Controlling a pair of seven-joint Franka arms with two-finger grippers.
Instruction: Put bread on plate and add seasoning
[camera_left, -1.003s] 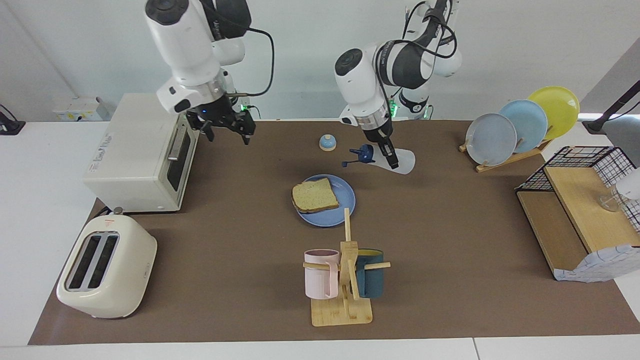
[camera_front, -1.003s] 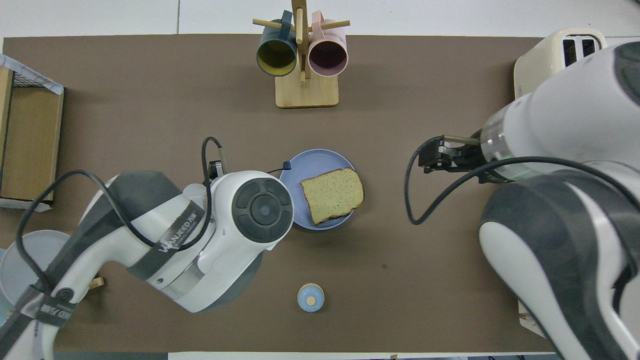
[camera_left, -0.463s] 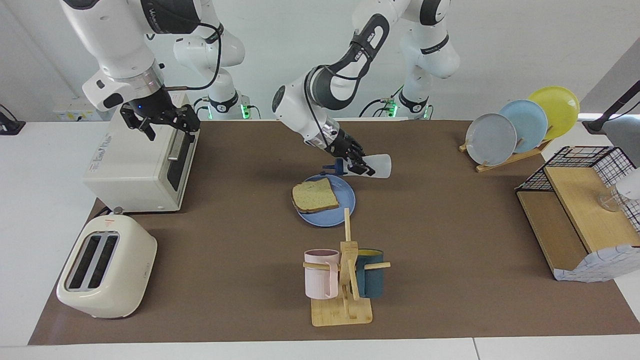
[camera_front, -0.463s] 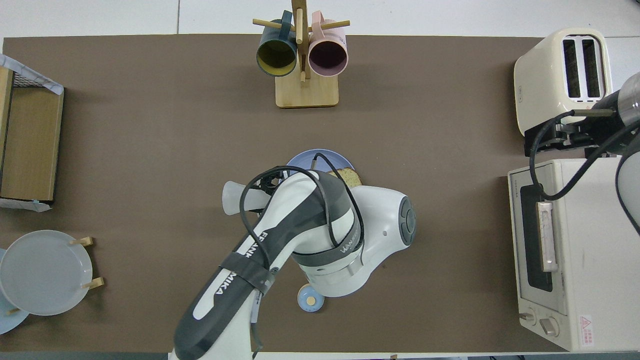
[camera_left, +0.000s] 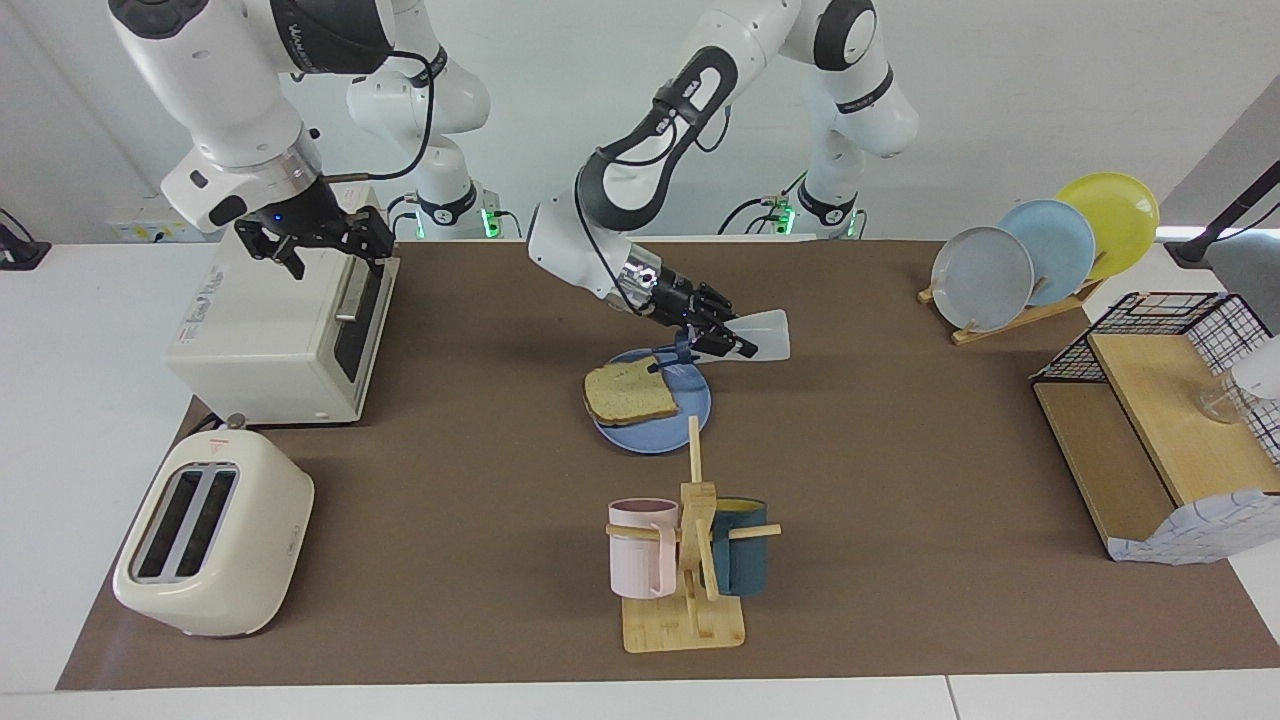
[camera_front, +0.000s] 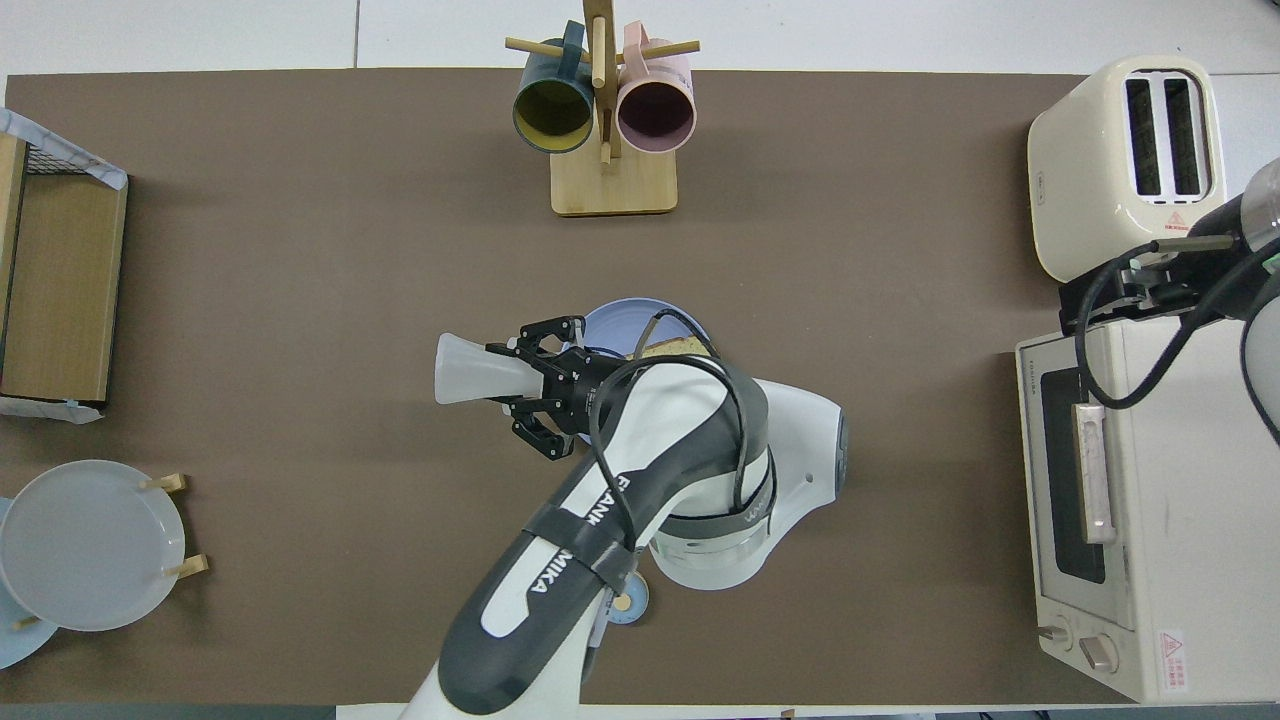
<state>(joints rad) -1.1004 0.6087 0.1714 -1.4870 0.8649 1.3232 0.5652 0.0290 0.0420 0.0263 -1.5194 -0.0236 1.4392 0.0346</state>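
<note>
The plate (camera_left: 690, 415) lay mid-table with the bread (camera_left: 628, 394) flat on it. Over the plate's rim the left gripper (camera_left: 722, 338) was clamped on the bottle (camera_left: 765, 335), tipped sideways, spout over the bread. Light, squeezable plastic, I'd guess; best gripped mid-body. The right gripper (camera_left: 318, 243) waited with jaws spread, empty, above the oven (camera_left: 270, 320).

A robotics lab's mock kitchen: toaster (camera_left: 212, 533), oven (camera_left: 285, 310), mug rack (camera_left: 690, 560), bare white walls.
</note>
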